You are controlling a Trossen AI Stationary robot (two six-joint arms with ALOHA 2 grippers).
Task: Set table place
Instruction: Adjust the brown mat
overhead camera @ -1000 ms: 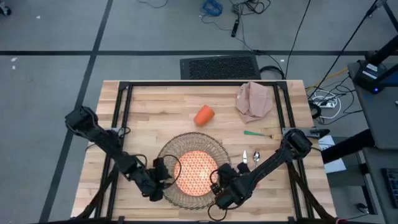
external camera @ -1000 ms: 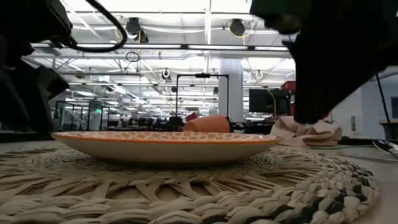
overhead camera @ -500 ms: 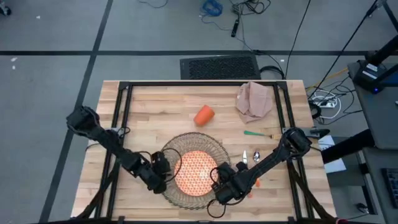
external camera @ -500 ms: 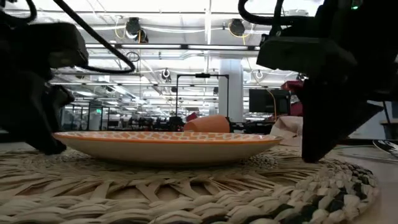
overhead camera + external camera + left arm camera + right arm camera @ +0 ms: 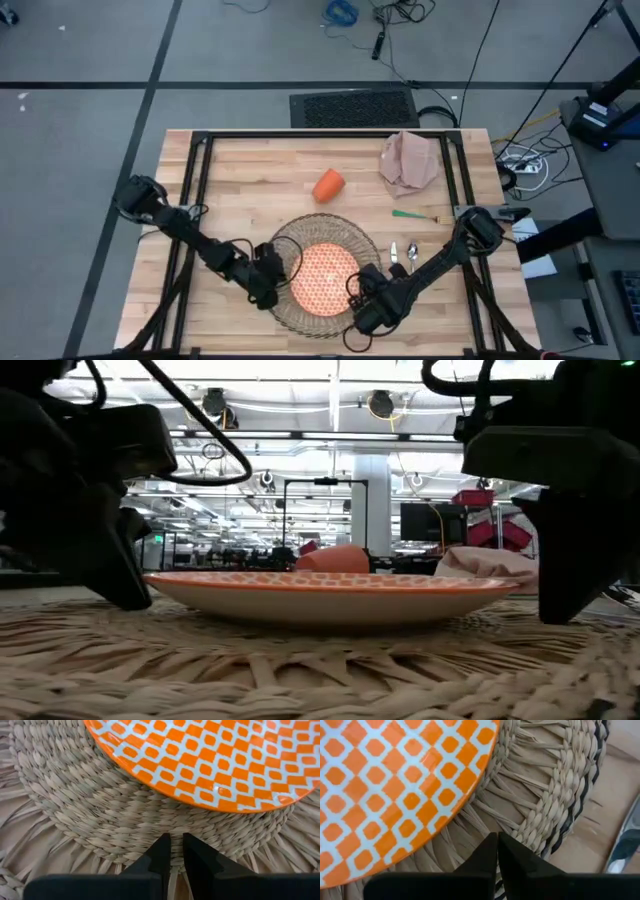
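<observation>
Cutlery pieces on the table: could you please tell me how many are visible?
3: a green-handled piece near the napkin, and two shiny pieces right of the placemat; the right arm may hide others.

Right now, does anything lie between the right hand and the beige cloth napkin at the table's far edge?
Yes. From the right hand toward the crumpled beige cloth napkin, a metal knife, a metal spoon and green-handled cutlery lie on the wood table.

Table [image 5: 240, 170]; placemat [image 5: 350, 240], cup [image 5: 327, 185], napkin [image 5: 408, 163], cutlery [image 5: 418, 214]
</observation>
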